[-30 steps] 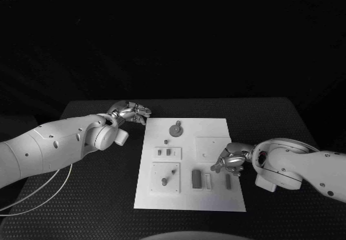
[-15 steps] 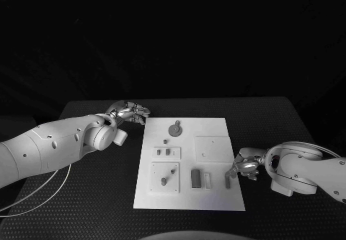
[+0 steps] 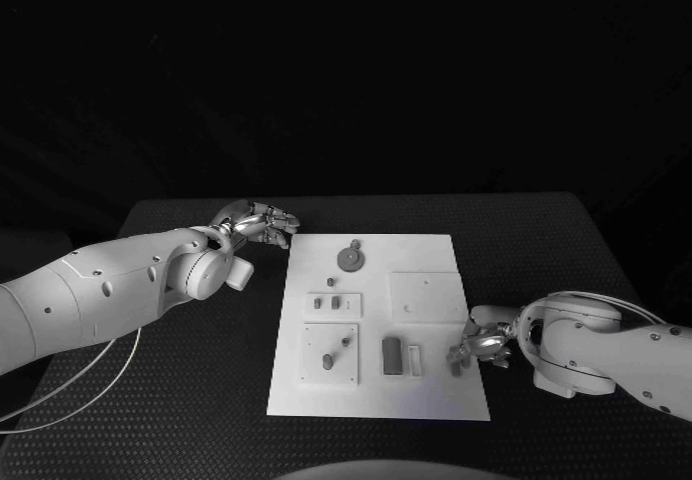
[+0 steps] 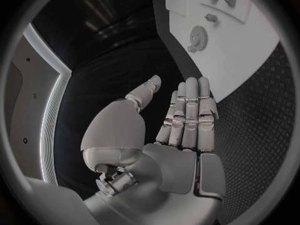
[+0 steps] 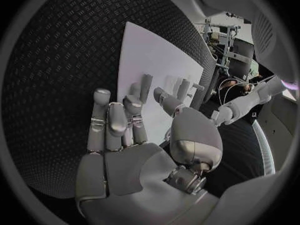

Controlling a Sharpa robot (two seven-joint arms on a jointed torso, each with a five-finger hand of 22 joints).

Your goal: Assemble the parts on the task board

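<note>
The right hand [image 3: 485,345] hovers at the near right edge of the task board [image 3: 426,258], fingers loosely spread and grasping nothing, a slim grey part [image 3: 456,362] lying just beneath its fingertips. The left hand [image 3: 260,222] hangs beside the board's far left corner, fingers straight, released.

Table [image 3: 202,400]: black top with a fine diamond-weave texture, rounded far corners. Backdrop: unlit darkness behind the table's far edge. Floor around the table: dark, nothing distinguishable.
</note>
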